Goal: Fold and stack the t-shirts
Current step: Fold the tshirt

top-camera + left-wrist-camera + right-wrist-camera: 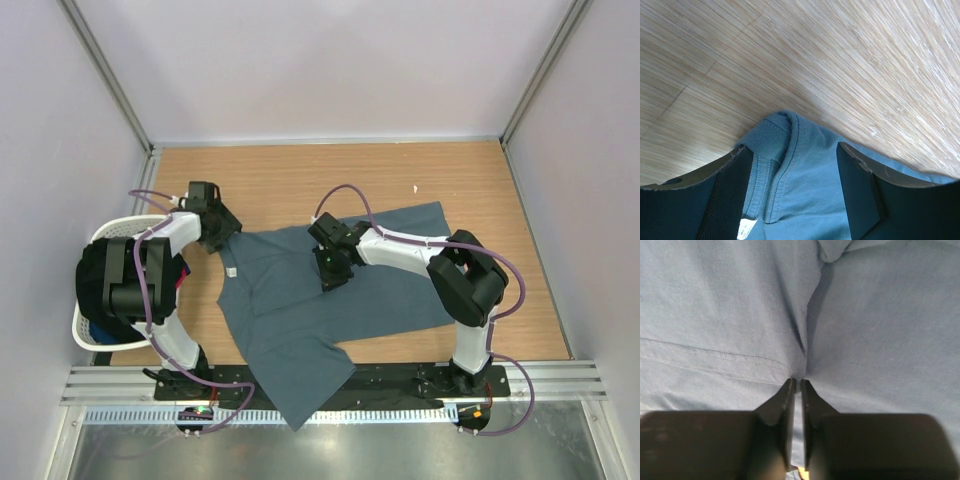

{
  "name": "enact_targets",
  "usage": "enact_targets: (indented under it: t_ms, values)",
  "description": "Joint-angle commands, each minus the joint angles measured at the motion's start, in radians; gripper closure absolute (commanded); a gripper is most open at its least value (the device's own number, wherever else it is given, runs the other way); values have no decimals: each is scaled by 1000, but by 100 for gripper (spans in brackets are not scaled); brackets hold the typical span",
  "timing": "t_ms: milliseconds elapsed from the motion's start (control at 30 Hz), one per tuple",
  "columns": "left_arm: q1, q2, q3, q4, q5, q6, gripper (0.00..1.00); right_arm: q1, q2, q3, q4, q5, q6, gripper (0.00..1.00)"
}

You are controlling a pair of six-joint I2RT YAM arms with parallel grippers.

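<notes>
Neck label [744,231] is tiny and white, nothing readable on it. Slate-blue knit t-shirt [340,300] with ribbed collar [772,135] lies spread mid-way on the wood-grain counter [300,180]. Left claw [792,150] gapes wide over the collar at the shirt's 10 o'clock. Right claw [796,382] is squeezed onto a ridge of cloth near its middle.

Slate-blue cloth t-shirt [300,300] lies mid wooden worktop [300,180], one end past the near edge; white plastic laundry basket [82,330] sits left.

No legible text, brand or number anywhere, small white neck label [230,271] inside the collar of the blue-grey t-shirt [300,315], its print too small and blurred to read
</notes>
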Motion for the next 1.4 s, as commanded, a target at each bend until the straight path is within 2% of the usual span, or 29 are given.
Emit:
enact_targets:
  t_ms: [0, 100, 200, 1000, 1367]
  values:
    - [15, 42, 5, 20, 1, 16, 30, 2, -12, 3, 27, 3, 16, 87]
    - [18, 45, 5, 23, 5, 14, 30, 2, -23, -19, 50, -17, 24, 88]
    - [20, 52, 4, 30, 9, 11, 29, 3, -34, -30, 52, -25, 19, 99]
    - [27, 55, 7, 23, -18, 8, 29, -53, -123, 29, -141, 15, -97, 99]
    - [27, 60, 14, 20, -8, 20, 29, -62, -61, 18, -155, -22, -133, 99]
